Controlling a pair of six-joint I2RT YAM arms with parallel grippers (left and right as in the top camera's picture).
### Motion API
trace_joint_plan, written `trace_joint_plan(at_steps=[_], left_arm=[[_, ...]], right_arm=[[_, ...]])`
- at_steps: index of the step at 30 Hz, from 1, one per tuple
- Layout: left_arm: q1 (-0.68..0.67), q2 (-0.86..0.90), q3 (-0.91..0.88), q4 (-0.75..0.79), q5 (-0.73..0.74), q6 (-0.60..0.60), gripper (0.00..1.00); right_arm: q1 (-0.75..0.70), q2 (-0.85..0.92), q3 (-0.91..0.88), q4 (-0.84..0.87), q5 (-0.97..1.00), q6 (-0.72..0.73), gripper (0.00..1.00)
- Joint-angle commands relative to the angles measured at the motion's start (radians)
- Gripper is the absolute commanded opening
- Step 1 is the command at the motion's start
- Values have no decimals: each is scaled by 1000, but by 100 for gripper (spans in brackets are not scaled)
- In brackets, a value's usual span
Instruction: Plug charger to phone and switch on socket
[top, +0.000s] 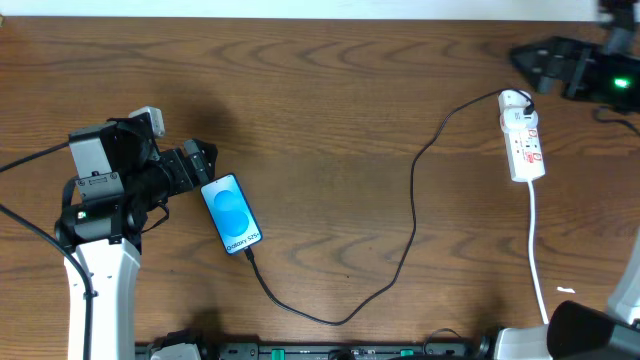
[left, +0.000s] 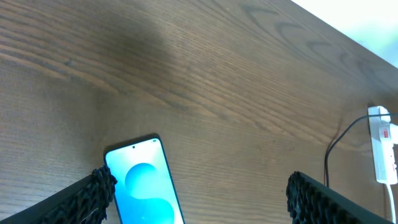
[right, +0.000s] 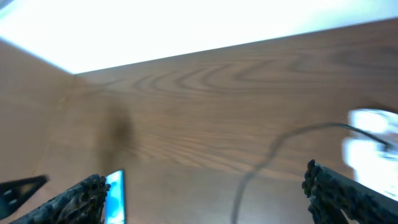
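The phone (top: 231, 214) lies flat at the left of the table, its blue screen lit. The charger (top: 413, 205), a thin black cable, runs from the phone's lower end in a loop to the white plug head on the socket (top: 524, 140) at the right. My left gripper (top: 203, 168) is open and empty, just beyond the phone's upper left corner. In the left wrist view the phone (left: 146, 183) lies beside the left finger of that gripper (left: 199, 202). My right gripper (top: 530, 62) is open and empty, hovering behind the socket. The right wrist view (right: 211, 199) is blurred.
The socket's white cord (top: 538, 260) runs down to the front edge. The socket (left: 382, 149) and cable (left: 336, 146) show far right in the left wrist view. The blurred right wrist view shows the phone (right: 115, 196), cable (right: 261, 168) and socket (right: 370, 143). Arm bases stand at the front corners.
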Motion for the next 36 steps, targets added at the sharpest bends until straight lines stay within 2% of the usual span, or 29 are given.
trace_joint_plan(at_steps=[1,7,13,18,36], left_arm=[[3,-3,11,-1,10,14,90],[3,-3,11,-1,10,14,90],[3,-3,11,-1,10,14,90],[3,-3,11,-1,10,14,90],[3,-3,11,-1,10,13,90]], right_arm=[[-82,19,20,-33,3,-91,99],[-205,158,20,-116,21,-208,99],[-224,329,20,-166,128,-326,99],[-223,415,20,-155,188,-333,99],[-169,584,17,-64,185,-397,99]])
